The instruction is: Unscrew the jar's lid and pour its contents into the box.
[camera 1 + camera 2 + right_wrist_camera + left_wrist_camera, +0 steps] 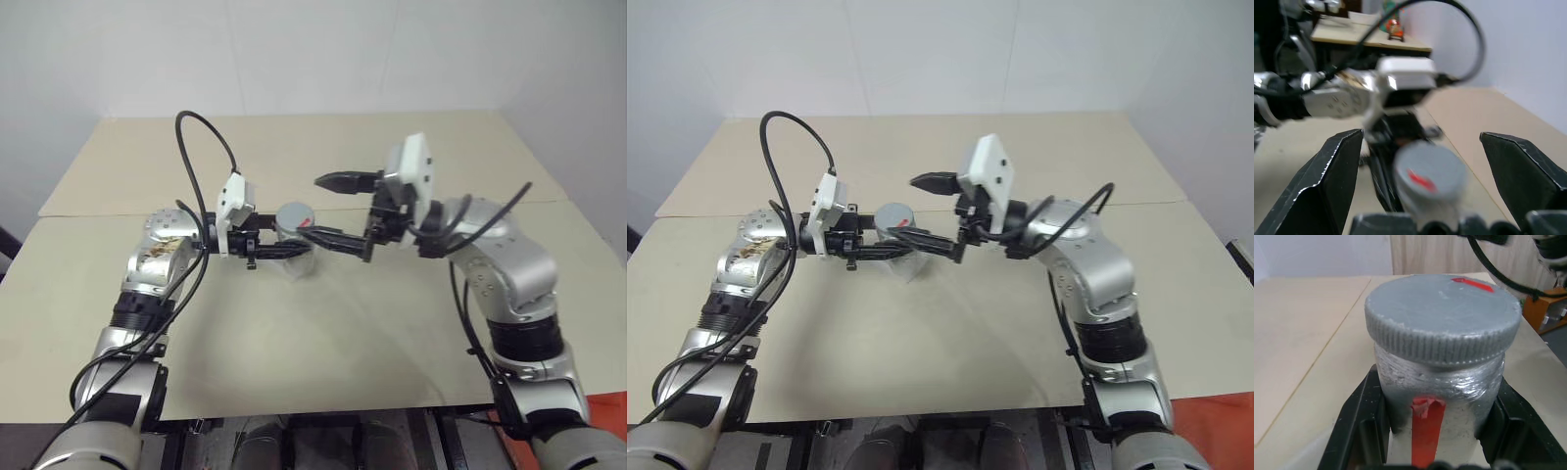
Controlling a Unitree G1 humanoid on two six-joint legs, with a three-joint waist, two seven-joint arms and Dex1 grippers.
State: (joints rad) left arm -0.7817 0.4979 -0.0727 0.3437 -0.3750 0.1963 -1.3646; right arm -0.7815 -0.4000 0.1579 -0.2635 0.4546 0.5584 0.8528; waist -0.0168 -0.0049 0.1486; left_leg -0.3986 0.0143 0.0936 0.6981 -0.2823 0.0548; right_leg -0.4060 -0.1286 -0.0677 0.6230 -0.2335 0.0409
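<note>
So in the head camera views, the left gripper (279,251) is clamped on the small clear plastic cylindrical jar (297,257), holding it up off the beige wooden tabletop (323,343) roughly mid-table. My guess is it's held steady like that so the other arm can work the cap. The right gripper (331,209) sits just beside it with its two black fingers spread wide, one above and behind the round grey screw lid (294,216), the other running low in front of the jar. Looks like it's lining up to straddle the lid, not gripping anything yet.

Left wrist view is the good one: the jar (1437,396) is wedged between the black fingers (1359,426), which press on both sides of its body. The lid (1442,318) is fully on, ribbed edge, with a small red mark on top. A red stripe runs down the jar's side, and the wall looks cloudy, so I can't make out any contents.

Right wrist view: the open fingers (1334,181) frame the lid (1427,176) with clear gaps either side, so unscrewing hasn't started by my read. I can't spot the box.
</note>
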